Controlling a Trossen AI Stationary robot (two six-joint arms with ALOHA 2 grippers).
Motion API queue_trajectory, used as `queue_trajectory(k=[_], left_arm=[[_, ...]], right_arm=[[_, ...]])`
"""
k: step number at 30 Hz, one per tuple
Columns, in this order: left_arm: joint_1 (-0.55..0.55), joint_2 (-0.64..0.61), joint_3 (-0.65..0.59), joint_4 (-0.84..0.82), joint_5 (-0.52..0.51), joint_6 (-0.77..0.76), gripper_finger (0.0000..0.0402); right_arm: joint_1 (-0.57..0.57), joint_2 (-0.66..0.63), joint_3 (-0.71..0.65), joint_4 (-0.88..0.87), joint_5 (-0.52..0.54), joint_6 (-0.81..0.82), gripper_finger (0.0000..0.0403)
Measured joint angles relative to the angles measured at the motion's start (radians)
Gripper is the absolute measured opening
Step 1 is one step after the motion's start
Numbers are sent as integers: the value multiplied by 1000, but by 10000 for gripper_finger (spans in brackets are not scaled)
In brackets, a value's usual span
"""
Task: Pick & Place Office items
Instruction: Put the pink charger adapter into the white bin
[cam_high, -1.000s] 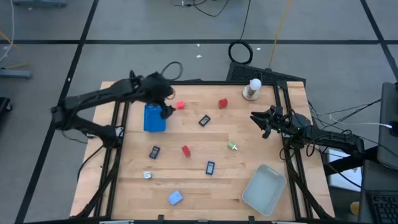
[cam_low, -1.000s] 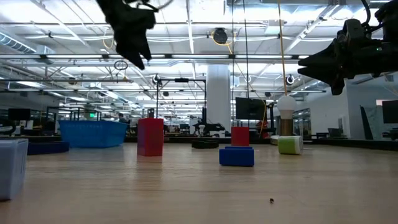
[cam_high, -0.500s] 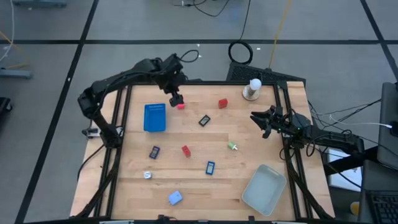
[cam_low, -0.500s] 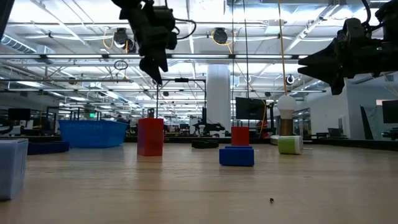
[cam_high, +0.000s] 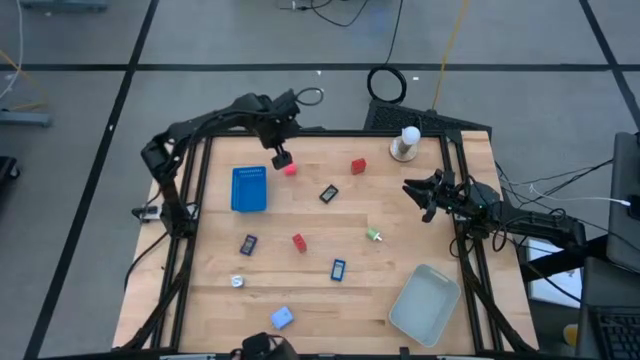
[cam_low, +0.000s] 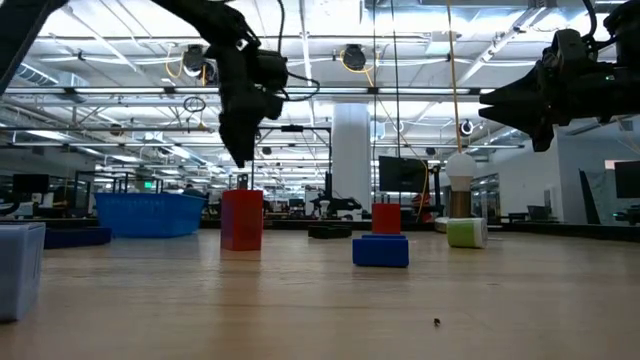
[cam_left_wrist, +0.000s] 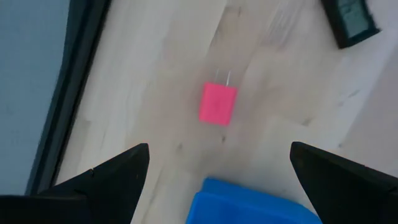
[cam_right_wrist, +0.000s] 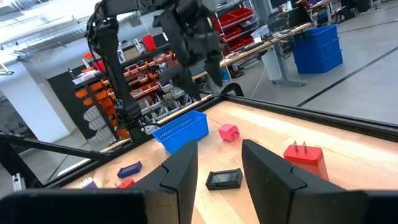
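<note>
Wooden tabletop (cam_high: 300, 215) carries the scattered office items, with a workshop of shelves and ceiling lights showing beyond it in the low view. Over the last second the left gripper (cam_high: 281, 158) has swung away from the blue basket (cam_high: 249, 188) and travelled toward the far edge; it now hangs with its fingers spread wide and nothing between them, just above and beside the pink plug block (cam_high: 290, 169). In the left wrist view that pink block (cam_left_wrist: 217, 103) lies straight ahead between the two dark fingers (cam_left_wrist: 115, 171), not yet touched, with a corner of the basket nearest the camera.

Judging from this, the arm has picked its next target and is lining up to descend on the pink piece (a grasp looks close, though not begun).

Farther from the claw lie a black clip (cam_high: 328, 194), a red block (cam_high: 358, 167), a smaller red block (cam_high: 298, 241), the green piece (cam_high: 374, 235), two blue bits (cam_high: 248, 244) and (cam_high: 338, 268), and the translucent tray (cam_high: 424, 303) well apart near the front right corner.

Off at the right rail, the right gripper (cam_high: 428, 195) has not moved; it waits nearly closed, holding nothing.
</note>
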Motion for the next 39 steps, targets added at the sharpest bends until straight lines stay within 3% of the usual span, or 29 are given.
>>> queue_trajectory(k=[7,13,22,39], left_arm=[[-63,87,0,2,-167,92,392],[-116,137,0,33,-230,160,392],[-147,150,0,154,-229,159,392],[-92,150,0,151,-149,125,392]], right_arm=[[0,0,0,-3,0,-18,116],[0,0,0,-3,0,-19,116],[0,0,0,-3,-2,-19,116],[0,0,0,-3,-3,-19,116]])
